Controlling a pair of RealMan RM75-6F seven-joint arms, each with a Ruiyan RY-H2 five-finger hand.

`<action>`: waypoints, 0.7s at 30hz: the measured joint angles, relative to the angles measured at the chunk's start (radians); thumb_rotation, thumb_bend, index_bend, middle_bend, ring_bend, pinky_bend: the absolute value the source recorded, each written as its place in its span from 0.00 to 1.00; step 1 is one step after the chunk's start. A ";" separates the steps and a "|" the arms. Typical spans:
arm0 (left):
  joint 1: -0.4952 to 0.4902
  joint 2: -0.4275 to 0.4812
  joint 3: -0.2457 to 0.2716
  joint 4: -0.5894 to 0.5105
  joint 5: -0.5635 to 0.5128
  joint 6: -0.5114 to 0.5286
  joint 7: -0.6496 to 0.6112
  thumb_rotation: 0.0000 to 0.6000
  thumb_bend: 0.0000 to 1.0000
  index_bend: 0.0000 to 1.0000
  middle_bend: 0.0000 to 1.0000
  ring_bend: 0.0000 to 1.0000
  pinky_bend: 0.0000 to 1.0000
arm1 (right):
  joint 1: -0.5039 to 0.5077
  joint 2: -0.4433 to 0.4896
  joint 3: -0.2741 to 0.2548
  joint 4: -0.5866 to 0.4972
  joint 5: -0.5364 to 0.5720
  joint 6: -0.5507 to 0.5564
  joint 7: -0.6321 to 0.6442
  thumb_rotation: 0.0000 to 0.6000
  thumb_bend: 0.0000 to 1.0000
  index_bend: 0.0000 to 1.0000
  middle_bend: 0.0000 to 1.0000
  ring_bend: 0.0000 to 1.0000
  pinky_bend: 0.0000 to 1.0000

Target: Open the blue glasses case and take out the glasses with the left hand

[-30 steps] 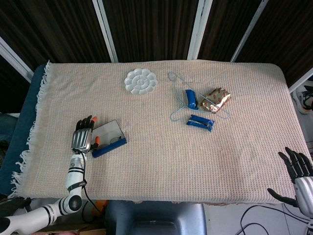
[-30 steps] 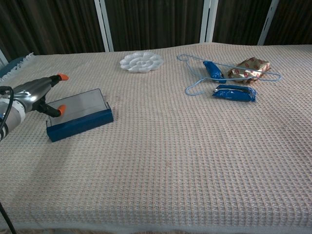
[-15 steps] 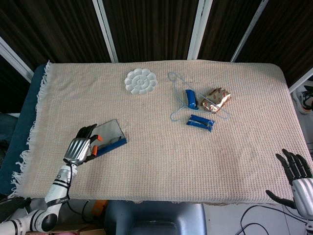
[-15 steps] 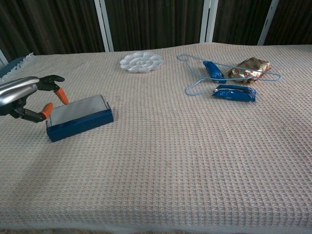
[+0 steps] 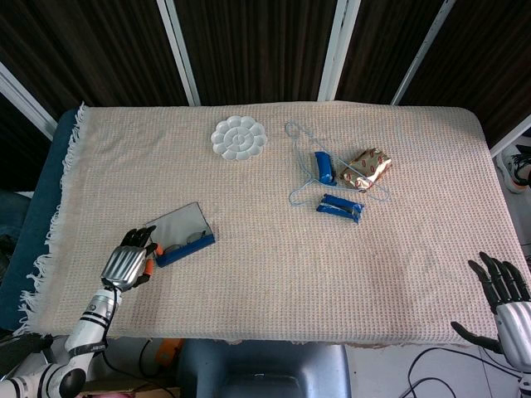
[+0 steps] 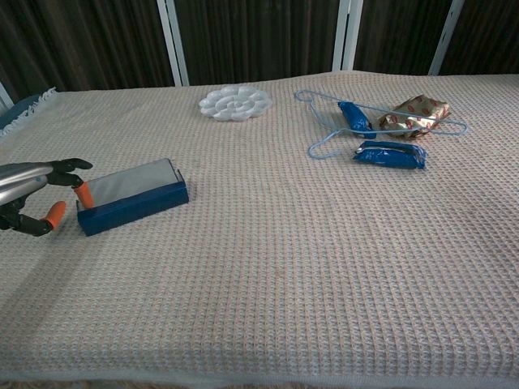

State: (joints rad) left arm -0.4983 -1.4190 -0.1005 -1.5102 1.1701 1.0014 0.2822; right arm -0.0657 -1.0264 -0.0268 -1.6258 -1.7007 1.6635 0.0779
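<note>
While the left hand [image 5: 129, 264] hovers just off the case's 9 o'clock end, its orange-tipped fingers are parted and hold nothing. The blue glasses case [image 5: 183, 238] lies on the cloth-covered bench [image 5: 274, 282] at roughly 8 o'clock from the bench's middle, with its grey lid [image 6: 130, 181] up in the chest view and the dark glasses [image 5: 177, 245] showing along its near wall in the head view.

My main worry is the light case sliding or pivoting on the woven cloth if the fingers push its end instead of reaching inside. The lid looks fully open, so it is unlikely to drop shut on the fingers or hide the glasses. A pinch on one thin part of the frame could also let the glasses twist and fall back.

Nothing stands between the left hand and the case. A white paint palette [image 5: 238, 137] sits at 1 o'clock from the case, well apart. Toward 2 o'clock, far off, lie a light blue hanger [image 5: 300, 166], two blue packets [image 5: 338, 206] and a gold-wrapped snack [image 5: 368, 165], clustered together. The right hand [image 5: 506, 292] is off the bench at about 4 o'clock, fingers spread and holding nothing, so it cannot steady the case from there.
</note>
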 measured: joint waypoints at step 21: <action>-0.026 0.020 0.086 -0.158 0.166 -0.034 -0.008 1.00 0.77 0.36 0.00 0.00 0.00 | -0.004 -0.001 -0.002 0.002 -0.008 0.012 0.006 1.00 0.13 0.00 0.00 0.00 0.00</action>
State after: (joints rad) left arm -0.5244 -1.3991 -0.0142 -1.6685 1.3362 0.9674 0.2740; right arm -0.0692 -1.0272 -0.0285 -1.6235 -1.7083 1.6753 0.0843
